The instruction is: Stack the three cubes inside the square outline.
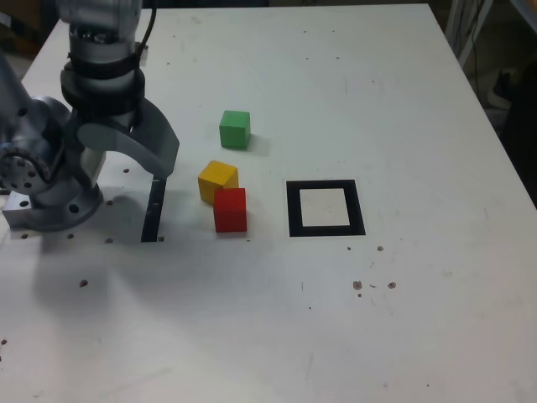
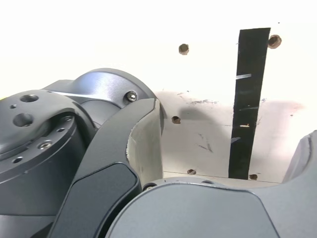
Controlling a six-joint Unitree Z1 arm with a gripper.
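Trouble is waiting mid-frame in the exterior view: the red cube [image 1: 230, 209] is touching the yellow cube [image 1: 218, 179], so you risk nudging one while grabbing the other. The green cube [image 1: 235, 129] is sitting apart above them. The square outline [image 1: 325, 208] is holding nothing. The gripper [image 1: 126, 143] is hanging upper left; it is open.

In the wrist view, only the black strip [image 2: 249, 101] is showing; the claw is open.

Three cubes on the bench [image 1: 403, 109]: one green cube [image 1: 235, 129], one yellow cube [image 1: 218, 179], one red cube [image 1: 230, 209]. One square outline [image 1: 325, 208]. One straight black strip [image 1: 153, 210]. One arm; its claw count is unclear.
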